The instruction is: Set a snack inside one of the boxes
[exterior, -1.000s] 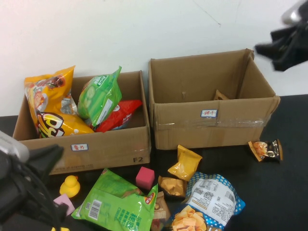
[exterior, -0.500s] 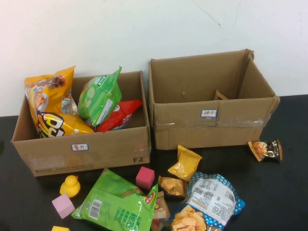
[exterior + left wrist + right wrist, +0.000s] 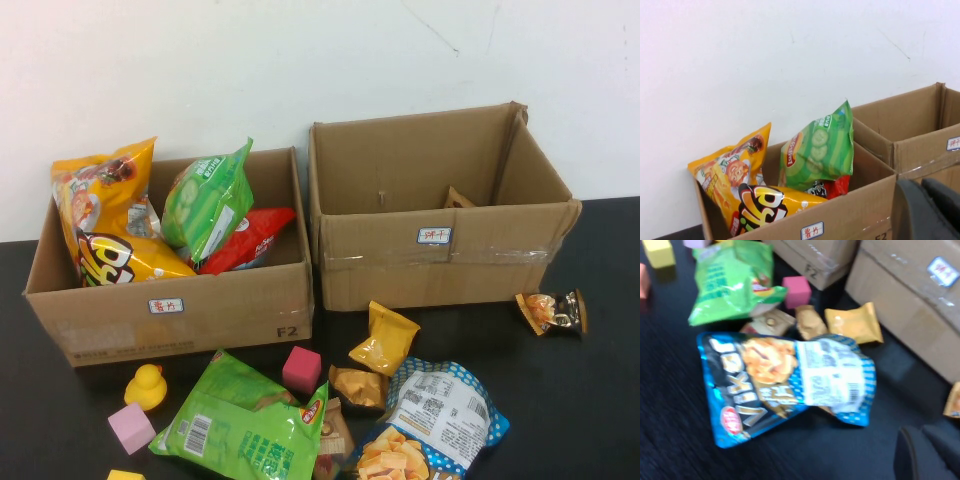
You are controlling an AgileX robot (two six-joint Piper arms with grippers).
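Observation:
Two brown cardboard boxes stand at the back of the black table. The lower, wider box (image 3: 190, 310) on the left holds a yellow bag (image 3: 105, 215), a green bag (image 3: 205, 200) and a red bag (image 3: 250, 240). The taller taped box (image 3: 440, 265) on the right holds one small brown packet (image 3: 458, 198). Neither arm shows in the high view. My left gripper (image 3: 925, 184) is shut and empty, in front of the lower box (image 3: 840, 215). My right gripper (image 3: 921, 430) is shut and empty, above the table near the blue snack bag (image 3: 785, 380).
Loose on the table in front of the boxes: a big green bag (image 3: 245, 420), the blue bag (image 3: 430, 420), a small yellow packet (image 3: 385, 338), a brown packet (image 3: 358, 385), an orange-black packet (image 3: 552, 310), a pink cube (image 3: 301, 368), a pink block (image 3: 131, 427), a yellow duck (image 3: 147, 385).
One second ago the left arm showed at the lower left and the right arm at the upper right of the high view. Both have moved out of it. Nothing on the table moved.

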